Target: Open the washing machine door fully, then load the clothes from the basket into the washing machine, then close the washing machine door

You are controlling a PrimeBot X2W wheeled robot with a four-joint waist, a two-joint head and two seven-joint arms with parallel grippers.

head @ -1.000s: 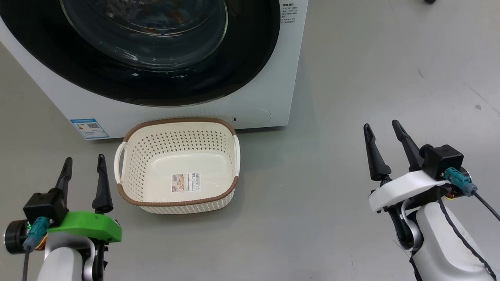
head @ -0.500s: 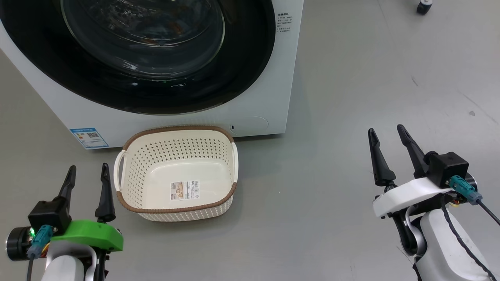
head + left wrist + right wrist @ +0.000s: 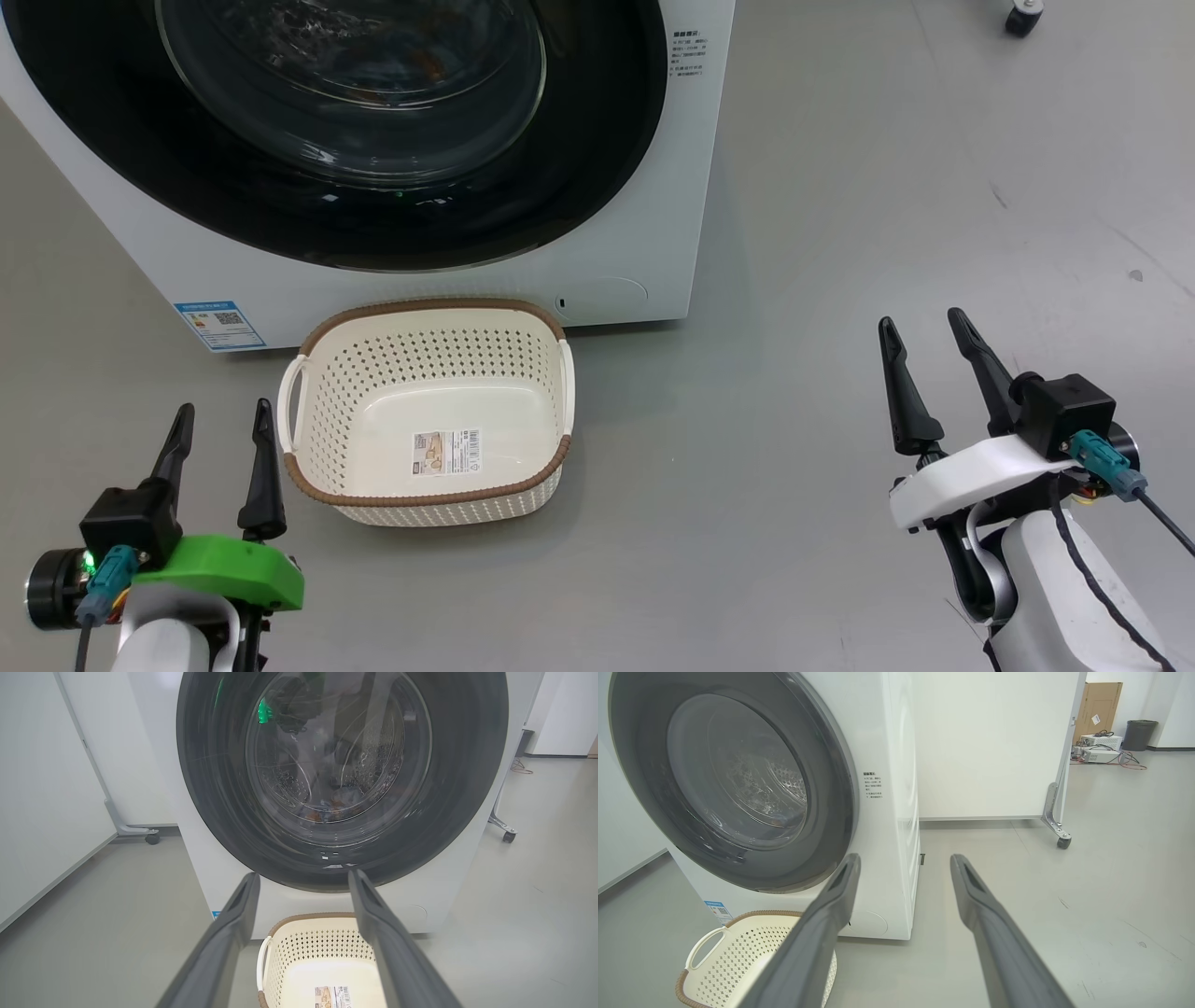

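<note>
Two grippers wait at the bottom of the head view, the left gripper (image 3: pixel 225 407) lower left and the right gripper (image 3: pixel 919 316) lower right, fingers spread wide, holding nothing. Centre frame, just beside the left one, the basket (image 3: pixel 425 305) holds only its paper label (image 3: pixel 446 452). Beyond it, upper left, the washing machine door (image 3: pixel 597 140) looks shut against the washing machine (image 3: pixel 607 252), the clothes (image 3: pixel 337 804) a dim blue-and-orange heap behind the glass. By my judgement all three steps are done.

My head camera looks steeply down on the basket (image 3: pixel 420 369) before the washing machine (image 3: pixel 691 187). My wrist cameras sit low, facing the washing machine door (image 3: pixel 341 765), left head-on, right obliquely; all three share the basket.
</note>
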